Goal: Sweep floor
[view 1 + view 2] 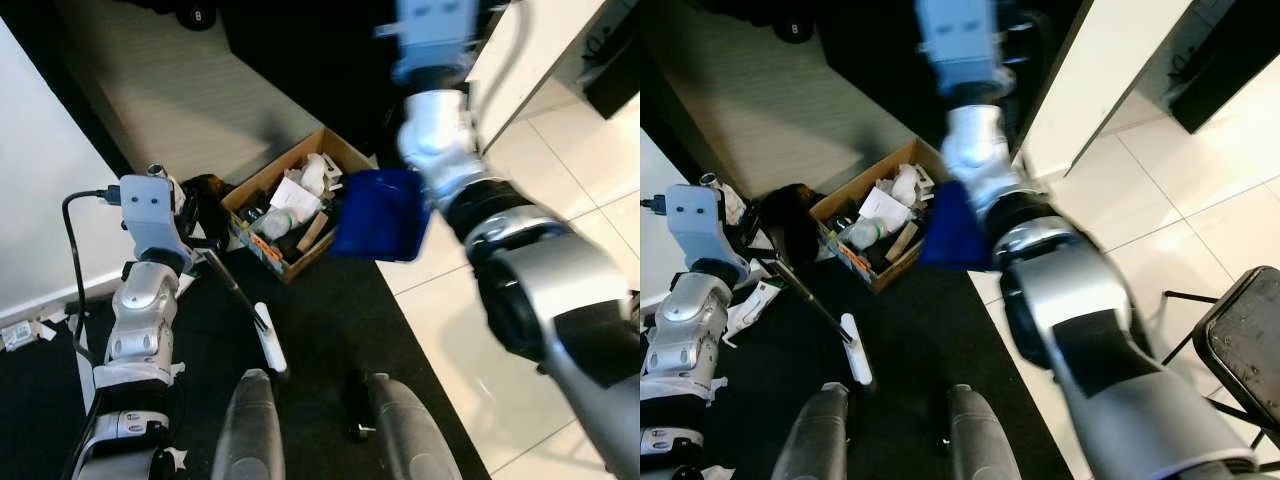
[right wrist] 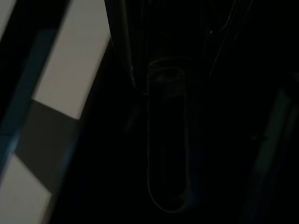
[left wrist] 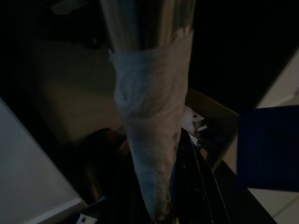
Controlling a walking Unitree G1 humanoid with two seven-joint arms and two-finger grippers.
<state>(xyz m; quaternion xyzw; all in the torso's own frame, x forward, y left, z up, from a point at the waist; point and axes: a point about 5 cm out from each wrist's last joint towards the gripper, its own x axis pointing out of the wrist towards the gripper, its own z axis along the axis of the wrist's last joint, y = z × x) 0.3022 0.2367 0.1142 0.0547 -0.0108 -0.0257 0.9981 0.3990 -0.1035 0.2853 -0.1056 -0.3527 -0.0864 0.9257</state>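
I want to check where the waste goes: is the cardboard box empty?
No, the cardboard box holds crumpled white paper and other scraps, as the left eye view shows, with the blue dustpan held at its edge.

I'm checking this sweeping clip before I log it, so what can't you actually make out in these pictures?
- Right gripper: hidden behind the blue dustpan and the forearm in the eye views; the right wrist view is too dark to show its jaws.
- Left gripper: its jaws are blocked by a taped handle in the dim left wrist view.
- Cardboard box: its contents are too small to identify.
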